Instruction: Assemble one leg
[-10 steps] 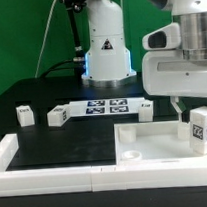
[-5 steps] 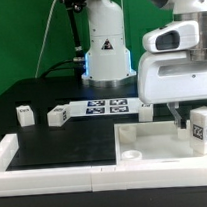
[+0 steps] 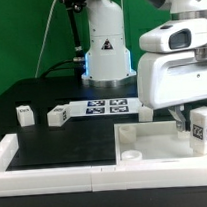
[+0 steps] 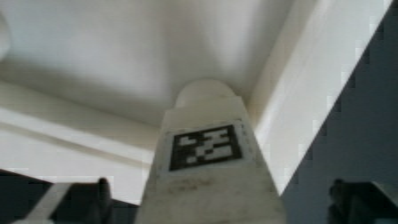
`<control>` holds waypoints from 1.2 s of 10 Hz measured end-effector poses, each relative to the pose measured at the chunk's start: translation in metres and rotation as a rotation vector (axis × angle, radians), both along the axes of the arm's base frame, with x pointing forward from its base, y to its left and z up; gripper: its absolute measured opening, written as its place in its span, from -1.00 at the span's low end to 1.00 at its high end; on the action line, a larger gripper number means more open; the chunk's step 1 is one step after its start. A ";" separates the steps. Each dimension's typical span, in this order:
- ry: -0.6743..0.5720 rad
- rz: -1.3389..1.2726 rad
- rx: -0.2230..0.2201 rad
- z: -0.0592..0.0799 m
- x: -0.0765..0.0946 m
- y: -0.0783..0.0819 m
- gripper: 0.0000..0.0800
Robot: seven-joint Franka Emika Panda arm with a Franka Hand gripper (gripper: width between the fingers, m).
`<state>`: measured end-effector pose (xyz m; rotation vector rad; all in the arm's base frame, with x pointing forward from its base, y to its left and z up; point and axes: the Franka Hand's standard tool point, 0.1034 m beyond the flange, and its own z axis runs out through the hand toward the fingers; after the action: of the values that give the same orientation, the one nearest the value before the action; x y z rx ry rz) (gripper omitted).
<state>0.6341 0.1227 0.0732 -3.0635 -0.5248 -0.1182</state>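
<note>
A leg [image 3: 202, 125], a chunky white block with a black-and-white tag, stands upright at the right end of the white square panel [image 3: 145, 149]. My gripper [image 3: 187, 120] hangs just at its left side in the exterior view, mostly hidden by the hand. In the wrist view the leg [image 4: 214, 150] runs between my dark fingers [image 4: 80, 205], with a gap on each side. The gripper [image 4: 217, 207] is open. Three more legs lie on the black table, two at the left [image 3: 25, 115] [image 3: 57, 116] and one behind the panel [image 3: 145, 112].
The marker board [image 3: 107, 105] lies in the middle at the back. Long white rails [image 3: 47, 178] border the front and the left. The robot base [image 3: 105, 51] stands behind the marker board.
The hand has shifted slightly toward the exterior view's left. The upright leg and the other parts have not moved.
</note>
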 end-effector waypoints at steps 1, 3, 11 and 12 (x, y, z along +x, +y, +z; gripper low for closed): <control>0.000 0.000 0.000 0.000 0.000 0.000 0.29; 0.000 -0.001 0.000 0.000 0.000 0.000 -0.28; 0.033 -0.671 0.068 -0.001 0.001 -0.003 -0.27; 0.035 -0.846 0.094 -0.001 0.001 -0.005 -0.27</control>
<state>0.6355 0.1178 0.0721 -2.9482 0.7711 -0.0975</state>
